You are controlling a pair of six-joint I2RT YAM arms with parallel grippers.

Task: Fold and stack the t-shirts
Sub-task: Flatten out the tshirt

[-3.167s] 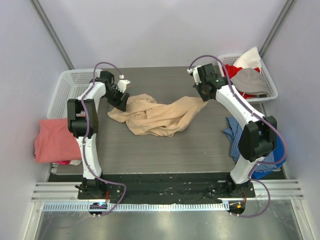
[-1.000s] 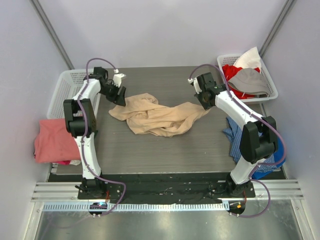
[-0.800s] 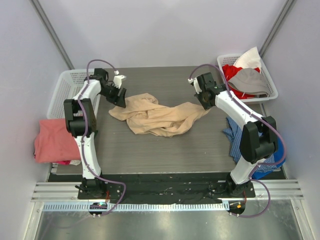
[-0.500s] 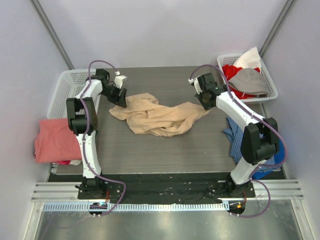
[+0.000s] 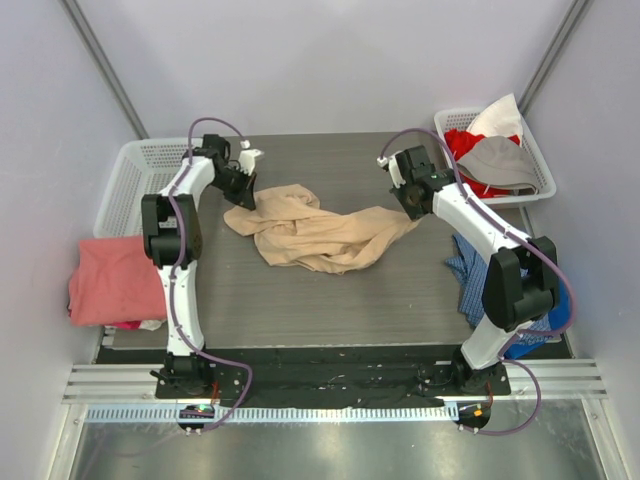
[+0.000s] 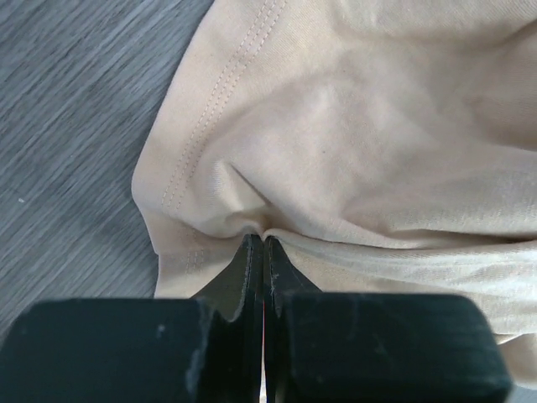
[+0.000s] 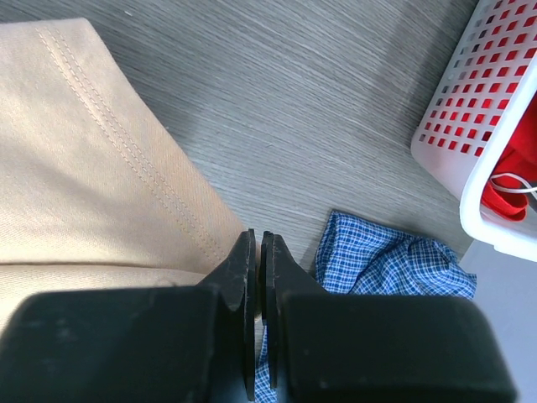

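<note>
The tan t-shirt (image 5: pixel 318 232) lies crumpled across the middle of the dark table. My left gripper (image 5: pixel 244 194) sits at the shirt's far left edge. In the left wrist view the gripper (image 6: pixel 264 238) is shut and pinches a fold of the tan t-shirt (image 6: pixel 352 143) beside a stitched hem. My right gripper (image 5: pixel 409 207) is at the shirt's right tip. In the right wrist view it (image 7: pixel 258 238) is shut, with the hemmed corner of the tan t-shirt (image 7: pixel 92 168) running into its jaws. A salmon-pink t-shirt (image 5: pixel 108 282) lies off the table's left side.
An empty white basket (image 5: pixel 128 180) stands at the back left. Another white basket (image 5: pixel 530 165) at the back right holds red, grey and white clothes; its wall (image 7: pixel 491 176) shows in the right wrist view. A blue checked cloth (image 5: pixel 468 268) (image 7: pixel 382 256) hangs at the table's right edge.
My left gripper has moved slightly right onto the shirt's edge and closed on a fold of it. The right arm has moved slightly toward the front and down, still shut.
</note>
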